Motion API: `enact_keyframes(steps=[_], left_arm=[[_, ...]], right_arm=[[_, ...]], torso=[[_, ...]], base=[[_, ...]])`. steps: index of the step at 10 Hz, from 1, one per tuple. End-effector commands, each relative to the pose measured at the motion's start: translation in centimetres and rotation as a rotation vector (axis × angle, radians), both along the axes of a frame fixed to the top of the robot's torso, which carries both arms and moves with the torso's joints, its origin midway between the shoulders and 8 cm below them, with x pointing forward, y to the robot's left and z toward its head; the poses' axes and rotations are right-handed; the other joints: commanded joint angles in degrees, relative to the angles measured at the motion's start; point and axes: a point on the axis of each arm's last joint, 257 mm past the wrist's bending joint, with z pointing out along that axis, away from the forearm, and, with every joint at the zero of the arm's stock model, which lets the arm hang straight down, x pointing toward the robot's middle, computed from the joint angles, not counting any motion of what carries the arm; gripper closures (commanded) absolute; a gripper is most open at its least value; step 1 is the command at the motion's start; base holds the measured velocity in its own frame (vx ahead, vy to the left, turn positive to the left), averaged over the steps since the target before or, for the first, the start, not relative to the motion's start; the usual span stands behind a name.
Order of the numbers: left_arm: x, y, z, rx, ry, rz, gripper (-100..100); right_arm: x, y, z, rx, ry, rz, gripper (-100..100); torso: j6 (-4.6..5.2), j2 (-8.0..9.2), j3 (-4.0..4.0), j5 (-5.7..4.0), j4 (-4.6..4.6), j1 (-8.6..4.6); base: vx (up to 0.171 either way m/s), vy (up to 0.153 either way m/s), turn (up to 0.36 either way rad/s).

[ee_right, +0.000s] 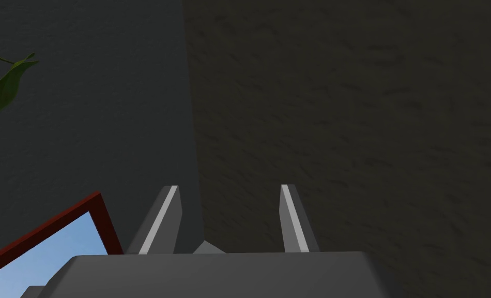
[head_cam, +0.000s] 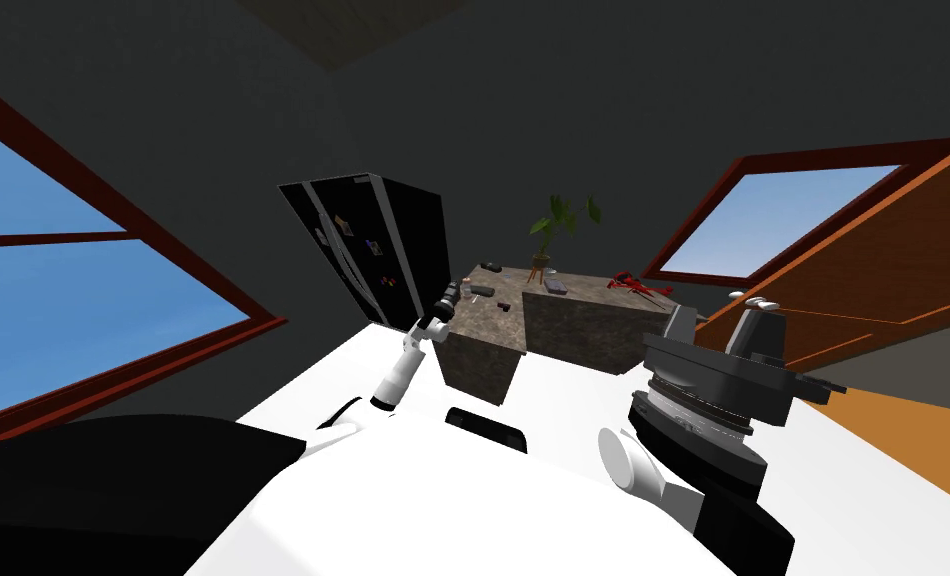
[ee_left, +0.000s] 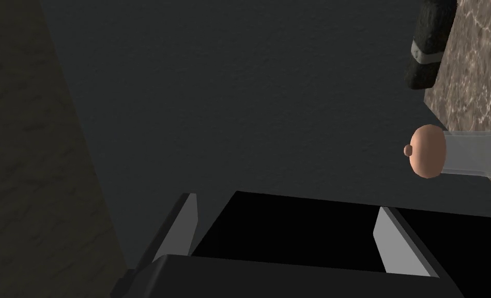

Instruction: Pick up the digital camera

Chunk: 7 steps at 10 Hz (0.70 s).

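Left wrist view, hand (ee_left: 286,203) spread, bottle (ee_left: 446,155) near

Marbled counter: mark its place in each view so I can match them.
Head view: marbled counter at centre, plant on its far side.
Left wrist view: its top lies off to one side beyond the open left pincer, bearing a bottle.
Right wrist view: the right pincer faces the dark grey wall; the leaf beside it likely belongs to that plant.
Shared landmark: that wall.
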Motion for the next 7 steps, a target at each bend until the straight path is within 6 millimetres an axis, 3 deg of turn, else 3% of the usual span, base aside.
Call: enact_keyframes(steps=[1,2,7], left_arm=[[0.5,0.0,-1.0,0.004,0.022,0.001,-100],[1.9,-0.3,-1.5,0.014,0.066,-0.009,-100],[5.3,-0.6,-3.9,0.036,0.192,-0.017,-100]], right_arm=[[0.0,0.0,0.0,0.0,0.0,0.0,0],[0.0,0.0,0.0,0.0,0.0,0.0,0],[0.0,0.0,0.0,0.0,0.0,0.0,0]], torso=[[0.0,0.0,0.0,0.0,0.0,0.0],[-0.02,-0.02,-0.01,0.0,-0.01,0.0],[0.01,-0.02,-0.01,-0.01,0.0,-0.05]], base=[[-0.009,0.003,0.005],[-0.015,0.0,-0.092],[-0.015,-0.004,-0.083]])
